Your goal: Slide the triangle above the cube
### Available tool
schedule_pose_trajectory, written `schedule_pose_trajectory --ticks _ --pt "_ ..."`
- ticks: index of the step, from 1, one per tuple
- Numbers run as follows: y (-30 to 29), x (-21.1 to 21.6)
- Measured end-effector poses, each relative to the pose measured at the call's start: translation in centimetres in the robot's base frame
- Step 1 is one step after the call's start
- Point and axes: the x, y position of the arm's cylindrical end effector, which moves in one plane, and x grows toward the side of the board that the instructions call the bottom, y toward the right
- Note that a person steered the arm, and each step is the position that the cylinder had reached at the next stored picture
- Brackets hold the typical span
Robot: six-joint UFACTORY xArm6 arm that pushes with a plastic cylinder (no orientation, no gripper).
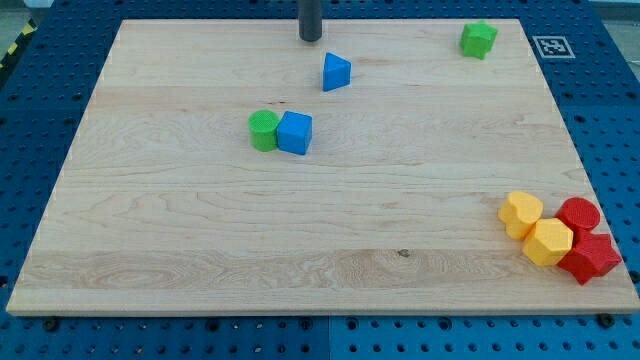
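My tip, a bare rod with no gripper to open, sits just up-left of the blue triangle, which already lies above and right of the blue cube, so I judge only a leftward nudge remains.

Wooden board under eight scattered blocks

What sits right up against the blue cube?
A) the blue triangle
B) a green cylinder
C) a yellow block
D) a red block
B: the green cylinder touches the blue cube on the view's left side; the blue triangle lies apart, nearer my tip.
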Motion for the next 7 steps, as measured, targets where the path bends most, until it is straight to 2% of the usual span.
schedule_pose_trajectory --ticks 1,2,3,4,5,6,7 --pt "-0.5 2.6" --pt "-0.6 8.7" --pt "-0.6 8.3" --pt "0.6 4.9" --pt "4.6 4.2" --pt "5.7 7.2" --pt "2.9 12.5"
